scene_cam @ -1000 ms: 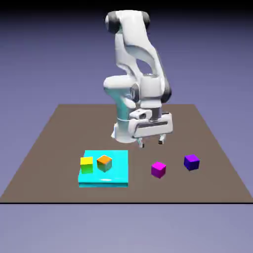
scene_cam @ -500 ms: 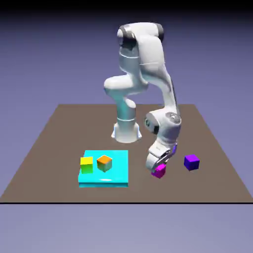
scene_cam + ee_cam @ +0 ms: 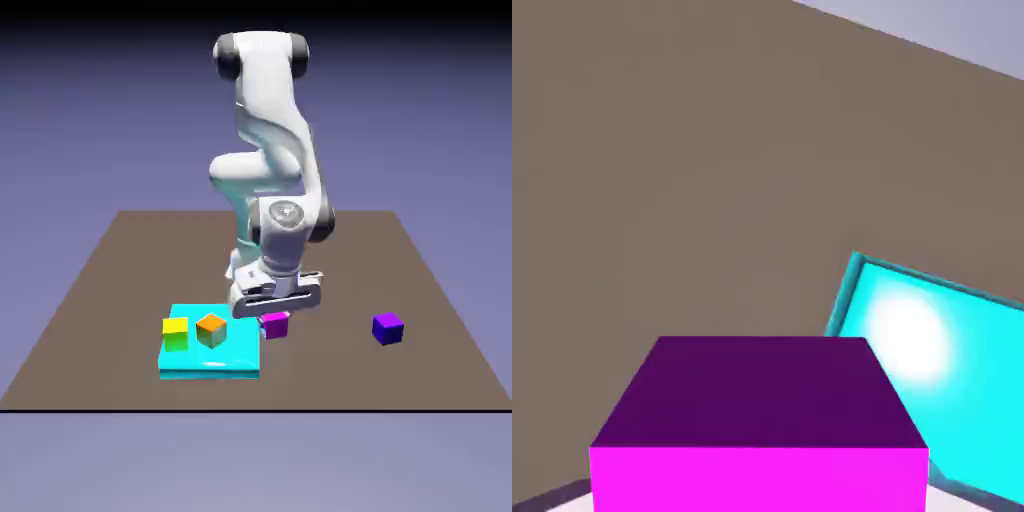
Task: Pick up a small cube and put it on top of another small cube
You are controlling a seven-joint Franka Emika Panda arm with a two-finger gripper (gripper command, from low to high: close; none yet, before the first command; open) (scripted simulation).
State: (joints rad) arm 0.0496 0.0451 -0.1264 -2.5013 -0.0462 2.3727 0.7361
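Note:
My gripper (image 3: 275,318) is shut on the small magenta-pink cube (image 3: 275,325), which hangs just above the table beside the right edge of the cyan tray (image 3: 215,368). In the hand view the magenta cube (image 3: 759,430) fills the bottom middle and hides the fingertips. Two cubes sit on the tray: a yellow-green cube (image 3: 175,333) and an orange-topped cube (image 3: 211,329). A corner of the cyan tray (image 3: 932,370) shows to the right in the hand view.
A darker violet-blue cube (image 3: 387,327) lies on the brown table (image 3: 100,300) toward the exterior view's right. The arm's base (image 3: 255,265) stands behind the tray, well in from the far edge.
The gripper came down on the magenta cube, shut on it, lifted it and carried it toward the exterior view's left, up to the tray's right edge.

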